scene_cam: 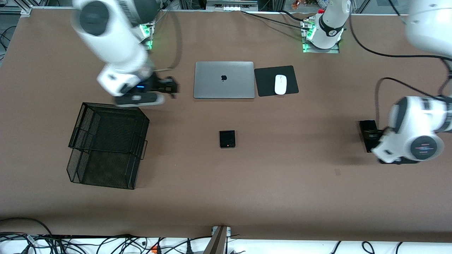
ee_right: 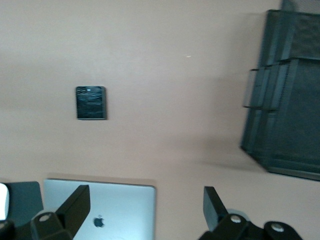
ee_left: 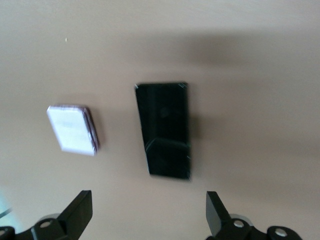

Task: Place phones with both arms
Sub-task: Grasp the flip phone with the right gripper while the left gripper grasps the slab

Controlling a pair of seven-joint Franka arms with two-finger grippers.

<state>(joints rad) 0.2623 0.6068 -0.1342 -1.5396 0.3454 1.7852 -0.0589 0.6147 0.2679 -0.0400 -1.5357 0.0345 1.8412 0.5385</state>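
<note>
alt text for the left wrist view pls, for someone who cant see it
The left hand, fingers spread open and empty, hangs over two phones lying apart on the brown table: a long slim black phone roughly between the fingers, and a small pale lavender phone beside it.

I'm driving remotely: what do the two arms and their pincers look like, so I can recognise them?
Both arms are bulky white jointed tubes with dark grey joint bands and black cables. The right pincer is black, on a white wrist with a small blue light. The left pincer has two black fingers; its arm ends in a dark round cap with coloured markings.
</note>
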